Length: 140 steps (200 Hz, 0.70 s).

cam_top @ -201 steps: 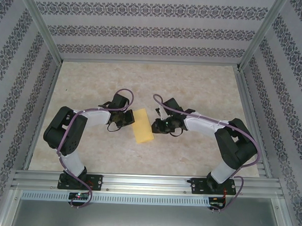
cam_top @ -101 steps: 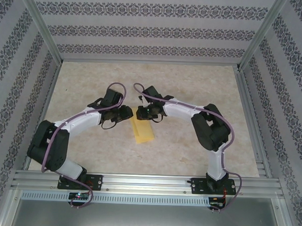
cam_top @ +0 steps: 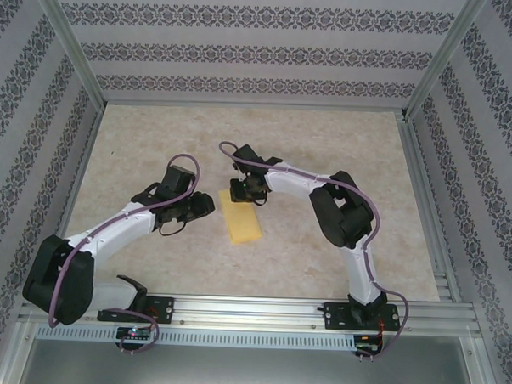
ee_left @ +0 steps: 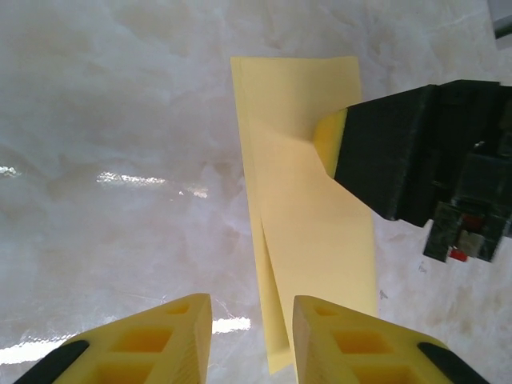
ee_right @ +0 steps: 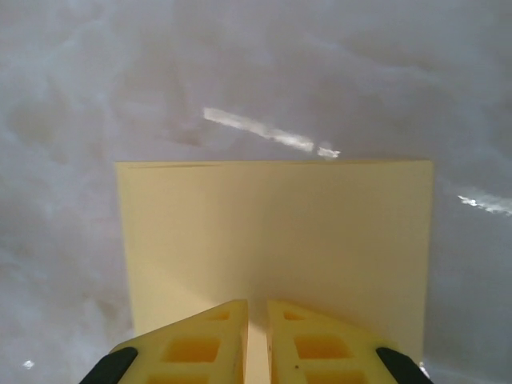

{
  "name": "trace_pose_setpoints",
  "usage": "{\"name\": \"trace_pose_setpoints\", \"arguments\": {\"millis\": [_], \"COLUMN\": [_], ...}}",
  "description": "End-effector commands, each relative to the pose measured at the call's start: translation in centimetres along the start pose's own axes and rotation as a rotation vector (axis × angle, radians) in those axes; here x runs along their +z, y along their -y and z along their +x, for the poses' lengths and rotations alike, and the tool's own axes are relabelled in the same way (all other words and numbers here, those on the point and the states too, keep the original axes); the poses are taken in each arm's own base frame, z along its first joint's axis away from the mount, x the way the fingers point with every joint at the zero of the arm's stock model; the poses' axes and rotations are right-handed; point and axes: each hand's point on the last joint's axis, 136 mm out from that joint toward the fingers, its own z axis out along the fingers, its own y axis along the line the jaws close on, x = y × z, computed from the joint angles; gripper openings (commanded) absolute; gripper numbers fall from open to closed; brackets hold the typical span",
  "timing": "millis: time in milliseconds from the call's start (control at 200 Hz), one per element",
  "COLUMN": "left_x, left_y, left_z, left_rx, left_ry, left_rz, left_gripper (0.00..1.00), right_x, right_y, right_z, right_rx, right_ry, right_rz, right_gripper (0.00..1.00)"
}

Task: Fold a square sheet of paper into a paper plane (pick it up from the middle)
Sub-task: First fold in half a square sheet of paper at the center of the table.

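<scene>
Paper first: we see the folded, thin yellow paper sheet (cam_top: 240, 217) lying flat mid-table on the beige mottled tabletop (cam_top: 343, 145), its long axis running away from the bases. At its far end the right gripper (cam_top: 244, 198) has narrow jaws, apparently pressing down on the flat paper. Just beside the left long edge, the left gripper (cam_top: 206, 205) hovers, jaws slightly parted and empty; we judge it nearer the free half.

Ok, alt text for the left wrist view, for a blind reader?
Folded yellow paper lies lengthwise on a pale marbled table, the right gripper pressing on the paper's top face. The left gripper holds its yellow fingers open beside the paper's left long edge.
</scene>
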Motion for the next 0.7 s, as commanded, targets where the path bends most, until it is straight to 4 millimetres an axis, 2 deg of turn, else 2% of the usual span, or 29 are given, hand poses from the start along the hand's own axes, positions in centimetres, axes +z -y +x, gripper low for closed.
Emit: {"name": "trace_pose_setpoints", "arguments": {"millis": [0, 175, 330, 485, 584, 694], "left_x": [0.0, 0.7, 1.6, 3.1, 4.1, 5.2], "left_y": [0.4, 1.6, 3.3, 5.0, 6.0, 6.9], "left_z": [0.3, 0.5, 1.3, 2.4, 3.4, 4.2], "left_rx": [0.022, 0.043, 0.067, 0.103, 0.133, 0.138], "left_ry": [-0.017, -0.032, -0.059, -0.089, -0.101, -0.124], "left_rz": [0.022, 0.043, 0.062, 0.067, 0.076, 0.093], "left_gripper": [0.32, 0.31, 0.31, 0.31, 0.30, 0.29], "right_x": [0.2, -0.4, -2.2, -4.1, -5.5, -7.2], "right_y": [2.0, 4.8, 7.6, 9.6, 10.0, 8.3], "right_z": [-0.5, 0.0, 0.2, 1.0, 1.4, 1.1], "right_rx": [0.050, 0.094, 0.186, 0.302, 0.364, 0.347], "right_ry": [-0.001, -0.009, 0.025, 0.083, 0.131, 0.173], "right_rz": [0.074, 0.156, 0.216, 0.241, 0.217, 0.102], "right_gripper": [0.16, 0.18, 0.20, 0.22, 0.23, 0.30]}}
